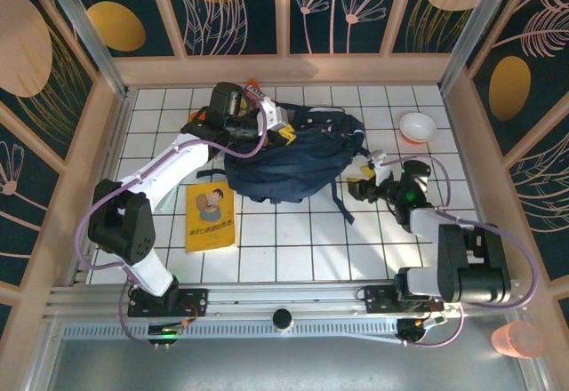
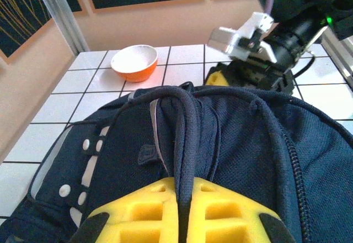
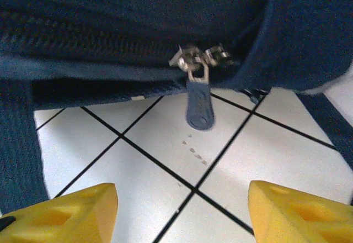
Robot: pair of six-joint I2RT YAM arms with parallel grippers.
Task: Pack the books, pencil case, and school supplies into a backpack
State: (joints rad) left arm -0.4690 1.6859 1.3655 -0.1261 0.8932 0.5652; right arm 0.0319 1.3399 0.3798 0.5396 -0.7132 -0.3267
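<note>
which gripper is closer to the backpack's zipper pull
Right. The right gripper sits open just short of the zipper pull; the left gripper grips a strap across the backpack.

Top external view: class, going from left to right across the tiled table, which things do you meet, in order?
yellow book → navy backpack → right gripper → orange-and-white bowl
</note>
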